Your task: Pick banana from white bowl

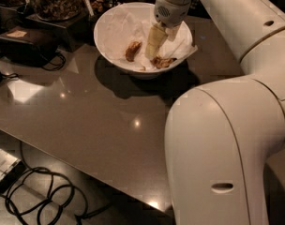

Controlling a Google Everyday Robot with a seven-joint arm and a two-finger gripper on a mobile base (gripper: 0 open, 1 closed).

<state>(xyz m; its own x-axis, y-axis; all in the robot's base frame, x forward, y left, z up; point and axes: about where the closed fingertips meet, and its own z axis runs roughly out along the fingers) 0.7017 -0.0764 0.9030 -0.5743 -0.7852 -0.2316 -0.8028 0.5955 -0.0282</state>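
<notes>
Grasping looks to be the step in hand: the gripper (156, 46) hangs inside the white bowl (109, 22) on the table (86, 116), its tip just above the banana (163, 61), which lies on crumpled paper near a brown chunk (132, 50). The grip is partly open. Next it must close squarely on the banana, then lift. No writing is legible.
</notes>
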